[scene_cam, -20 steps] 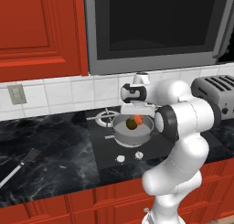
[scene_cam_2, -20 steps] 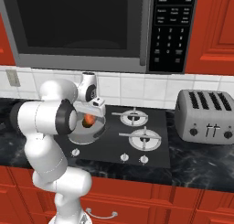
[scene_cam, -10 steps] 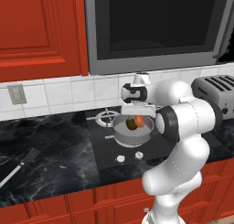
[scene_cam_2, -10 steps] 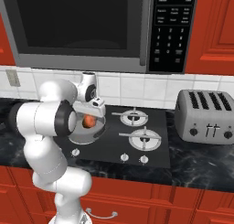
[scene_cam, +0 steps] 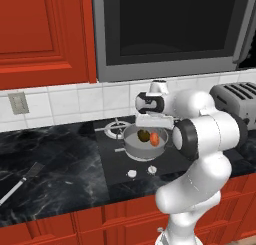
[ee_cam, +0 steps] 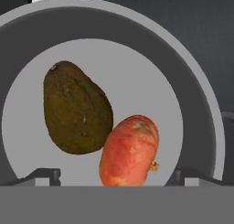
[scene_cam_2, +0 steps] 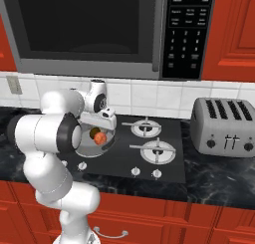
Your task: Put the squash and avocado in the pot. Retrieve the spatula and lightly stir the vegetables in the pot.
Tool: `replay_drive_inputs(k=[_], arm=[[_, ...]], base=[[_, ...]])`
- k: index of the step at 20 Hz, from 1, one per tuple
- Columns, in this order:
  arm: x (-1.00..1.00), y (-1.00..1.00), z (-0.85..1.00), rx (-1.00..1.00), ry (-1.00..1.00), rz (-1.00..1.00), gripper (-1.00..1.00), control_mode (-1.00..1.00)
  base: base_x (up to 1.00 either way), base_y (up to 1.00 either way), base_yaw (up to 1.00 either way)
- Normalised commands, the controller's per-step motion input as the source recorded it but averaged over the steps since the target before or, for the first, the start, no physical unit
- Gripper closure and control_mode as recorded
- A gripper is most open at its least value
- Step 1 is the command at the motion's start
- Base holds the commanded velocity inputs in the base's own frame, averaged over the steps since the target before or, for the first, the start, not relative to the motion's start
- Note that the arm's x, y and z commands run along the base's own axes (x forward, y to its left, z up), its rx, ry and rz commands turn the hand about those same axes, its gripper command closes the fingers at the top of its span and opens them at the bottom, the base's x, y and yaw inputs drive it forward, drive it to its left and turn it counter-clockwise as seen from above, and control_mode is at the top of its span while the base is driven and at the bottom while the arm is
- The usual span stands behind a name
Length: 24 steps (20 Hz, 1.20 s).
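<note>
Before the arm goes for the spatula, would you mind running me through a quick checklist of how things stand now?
1. Squash in the pot: ok, lying on the pot floor.
2. Avocado in the pot: ok, beside the squash and touching it.
3. Claw free of the squash: ok, open, tips apart on either side, gripping nothing.
4. Pot seated on the stove: ok, upright on the near left burner.
5. Spatula reachable: cannot tell; it lies on the counter far to the left of the stove.
6. Path up out of the pot: ok, nothing above the rim but the claw.
</note>
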Motion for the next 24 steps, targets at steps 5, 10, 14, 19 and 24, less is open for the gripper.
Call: replay_drive_inputs(k=[5, 10, 14, 19, 24], arm=[[-0.36, -0.03, 0.29, 0.01, -0.02, 0.01, -1.00, -1.00], [-0.77, 0.00, 0.11, 0.01, -0.05, 0.07, -1.00, -1.00], [-0.71, 0.00, 0.00, 0.00, -0.02, 0.07, -1.00, -1.00], [-0.72, 0.05, 0.18, 0.00, -0.03, 0.07, -1.00, -1.00], [-0.85, 0.18, 0.44, 0.00, -0.07, 0.08, -1.00, -1.00]], base=[[0.00, 0.00, 0.00], [0.00, 0.00, 0.00], [0.00, 0.00, 0.00], [0.00, 0.00, 0.00], [0.00, 0.00, 0.00]])
